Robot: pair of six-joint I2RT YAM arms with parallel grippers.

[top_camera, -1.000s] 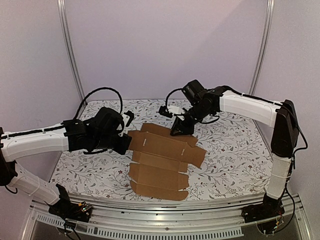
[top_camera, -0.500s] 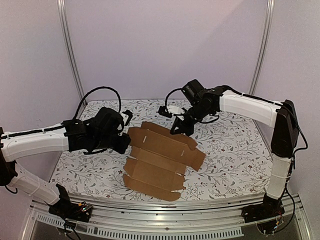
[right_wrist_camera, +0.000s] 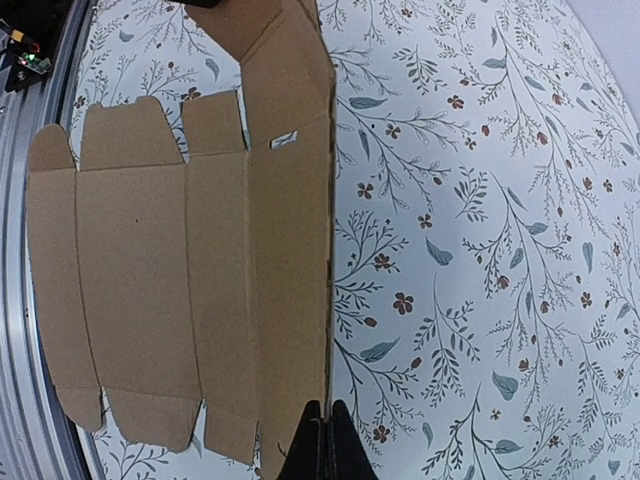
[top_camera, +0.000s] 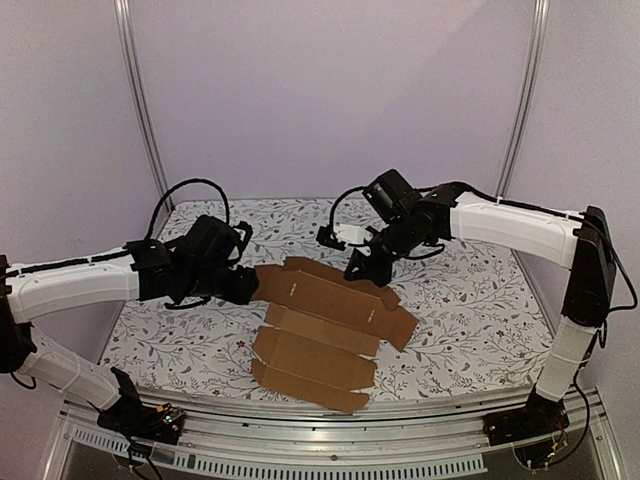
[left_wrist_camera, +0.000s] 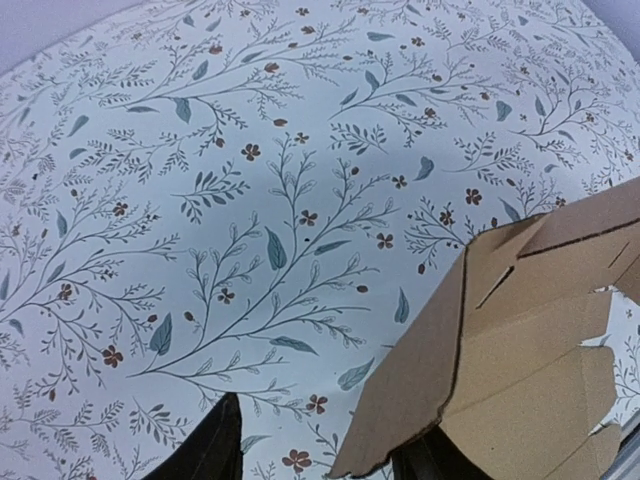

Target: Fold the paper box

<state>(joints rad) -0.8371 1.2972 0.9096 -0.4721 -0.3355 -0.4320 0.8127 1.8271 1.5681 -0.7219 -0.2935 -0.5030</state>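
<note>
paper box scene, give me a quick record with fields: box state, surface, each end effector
paper box: brown die-cut cardboard sheet, held up at a slant by its far edge, flaps spread, not yet folded
surface: floral-patterned table
left end effector: open, fingers either side of the sheet's left flap
right end effector: shut on the sheet's far edge

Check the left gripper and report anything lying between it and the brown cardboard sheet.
Nothing visible does. The left gripper sits right at the brown cardboard sheet, whose left flap corner pokes between its open fingers. Only bare floral tablecloth lies around them.
</note>
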